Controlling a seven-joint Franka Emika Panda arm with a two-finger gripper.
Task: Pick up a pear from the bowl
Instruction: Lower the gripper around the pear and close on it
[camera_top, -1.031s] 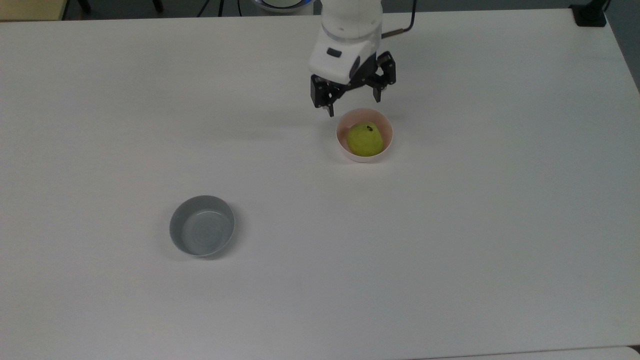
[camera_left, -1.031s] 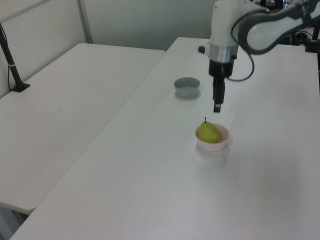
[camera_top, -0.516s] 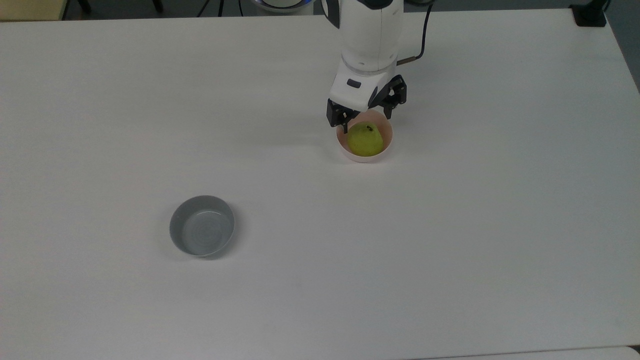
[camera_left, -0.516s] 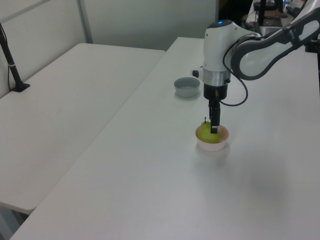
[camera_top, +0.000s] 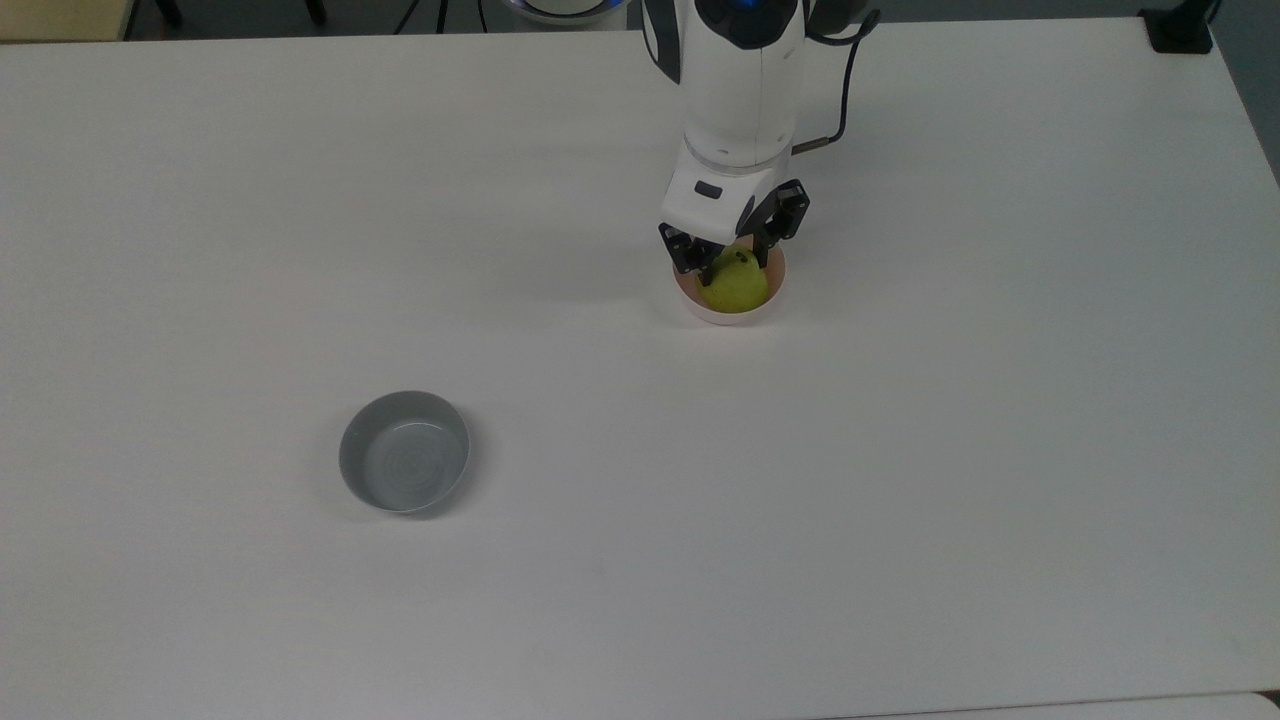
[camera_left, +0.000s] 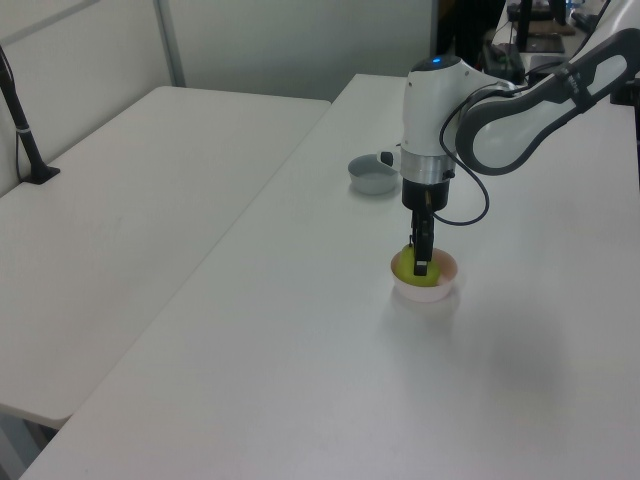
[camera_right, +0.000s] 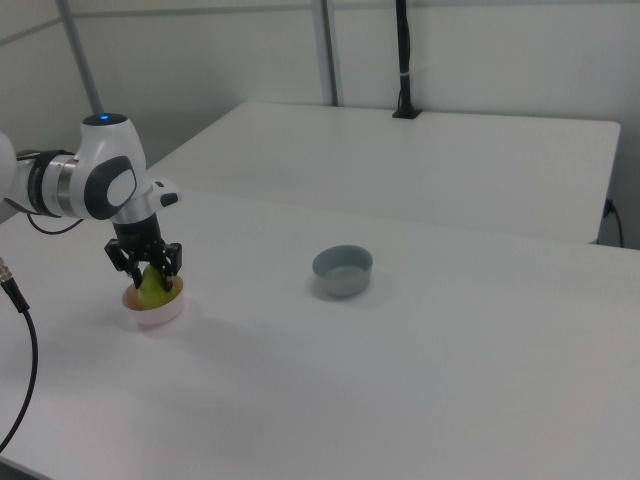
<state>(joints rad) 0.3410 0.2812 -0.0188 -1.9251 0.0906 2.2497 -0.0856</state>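
1. Because you are going for the pear (camera_top: 738, 287), you are holding the gripper (camera_top: 728, 262) straight down over it, low in the bowl (camera_top: 725, 315), with the top of the fruit sitting in its grasp. I cannot tell whether the gripper is squeezing the pear or hanging loose around it.
2. The pear is sitting inside the pink bowl with its stem end pointing up, so coming from above is making good sense, I think.
3. The bowl is sitting flat on the white table (camera_top: 900, 500). Its walls are standing around the pear, so I think you are needing a straight lift up, or the bowl may tip.
4. The arm (camera_top: 742, 90) is standing tall above the bowl.
5. The grey bowl (camera_top: 350, 450) is sitting well apart, toward the top view's lower left, out of your way.
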